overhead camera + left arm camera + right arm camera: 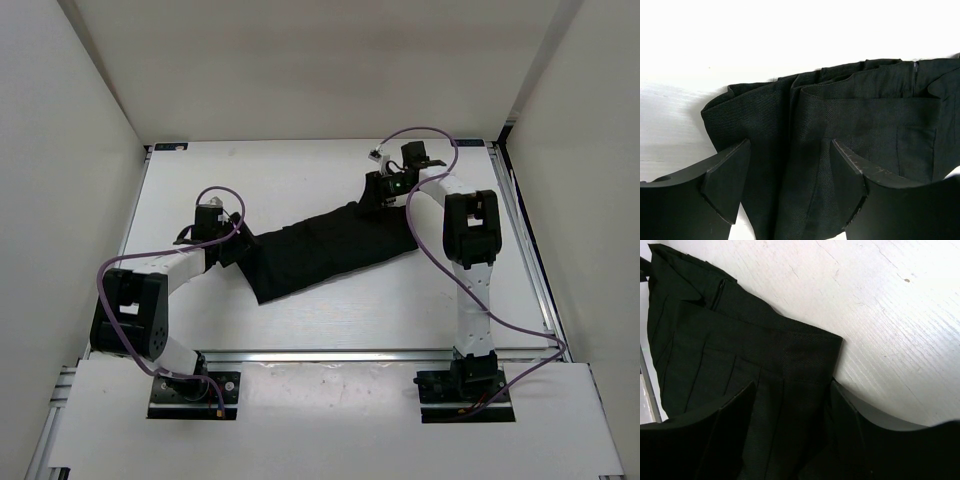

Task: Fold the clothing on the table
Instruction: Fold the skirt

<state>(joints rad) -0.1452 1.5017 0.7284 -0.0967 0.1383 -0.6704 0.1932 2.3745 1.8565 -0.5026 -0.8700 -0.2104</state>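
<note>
Purple cables point(430, 128) loop over both arms, and white walls point(60, 150) hem the desk point(300, 170), which has room toward its far and near edges. The clothing point(320, 250) lies mid-desk, its long axis slanting from near-left to far-right. The left gripper point(790, 175) and right gripper point(792, 395) straddle its ends, jaws parted over the fabric and not clamped.

Black clothing point(320, 250) lies across the white table point(280, 165), a slanted band running from 8 o'clock to 2 o'clock. The left gripper point(228, 240) is at its 9 o'clock end, the right gripper point(383, 190) at its 1 o'clock corner. Jaws parted. Purple cables point(430, 128) loop over both arms.
</note>
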